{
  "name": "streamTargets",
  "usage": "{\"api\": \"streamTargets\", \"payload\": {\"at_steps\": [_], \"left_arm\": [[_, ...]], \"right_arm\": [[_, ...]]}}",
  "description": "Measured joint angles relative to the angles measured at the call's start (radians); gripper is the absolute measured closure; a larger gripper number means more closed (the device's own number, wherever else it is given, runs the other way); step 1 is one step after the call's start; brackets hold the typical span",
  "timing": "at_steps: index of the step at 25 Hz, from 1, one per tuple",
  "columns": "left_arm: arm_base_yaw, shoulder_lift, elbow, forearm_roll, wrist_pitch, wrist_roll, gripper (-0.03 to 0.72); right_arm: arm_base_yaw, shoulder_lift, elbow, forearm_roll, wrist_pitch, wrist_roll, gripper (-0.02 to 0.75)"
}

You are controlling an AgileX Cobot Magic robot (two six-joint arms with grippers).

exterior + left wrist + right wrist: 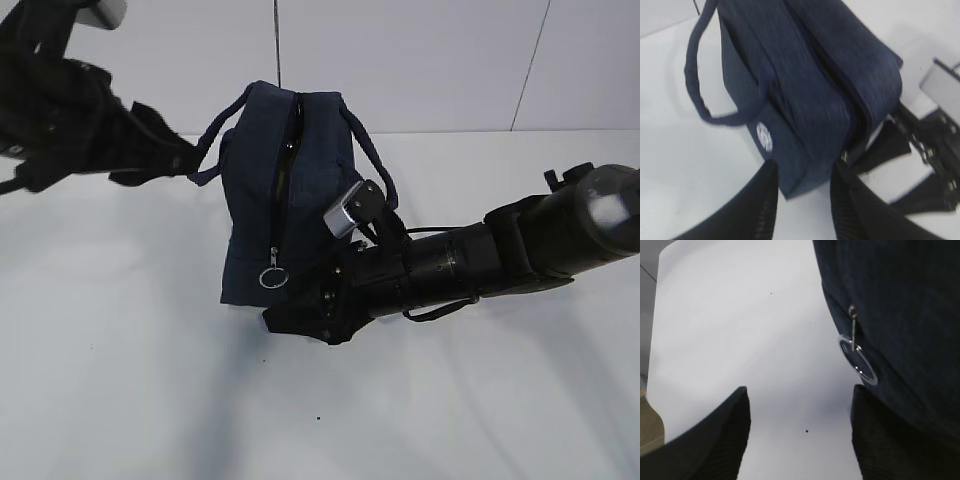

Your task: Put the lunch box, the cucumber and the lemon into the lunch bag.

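The dark navy lunch bag (300,180) stands upright on the white table, its zipper running down the near end to a metal ring pull (271,277). My left gripper (183,160) is beside the bag's left handle loop (222,125); in the left wrist view it (804,166) is open and empty, with the bag's lower corner (805,150) and white logo (764,136) beyond the jaws. My right gripper (300,318) is low at the bag's near bottom edge; it (800,390) is open and empty, with the ring pull (858,360) just past its right finger. The lunch box, cucumber and lemon are out of view.
The white table (120,380) extends in front of and to the left of the bag. A pale wall (420,60) stands behind. The right arm (480,260) lies across the table at the right and shows in the left wrist view (935,150).
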Motion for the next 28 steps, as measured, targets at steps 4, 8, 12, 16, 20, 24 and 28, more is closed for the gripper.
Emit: {"api": "streamTargets", "payload": {"at_steps": [4,8,12,16,20,24,28], "left_arm": [[0.0,0.142,-0.161,-0.023,0.036,0.0,0.449],[0.017,0.266,-0.308,-0.061,0.103,0.0,0.409],[0.083,0.367,-0.432,-0.13,0.185,0.0,0.347],[0.156,0.454,-0.544,-0.166,0.281,0.0,0.329],[0.176,0.528,-0.647,-0.203,0.398,0.017,0.326],[0.174,0.548,-0.675,-0.211,0.442,0.027,0.325],[0.173,0.576,-0.679,-0.222,0.46,0.027,0.325]], "right_arm": [[0.0,0.0,0.0,0.0,0.0,0.018,0.262],[0.0,0.0,0.0,0.0,0.008,0.031,0.262],[0.0,0.0,0.0,0.0,0.019,0.048,0.262],[0.0,0.0,0.0,0.0,0.031,0.056,0.262],[0.0,0.0,0.0,0.0,0.036,0.06,0.262],[0.0,0.0,0.0,0.0,0.036,0.064,0.262],[0.0,0.0,0.0,0.0,0.038,0.067,0.262]]}}
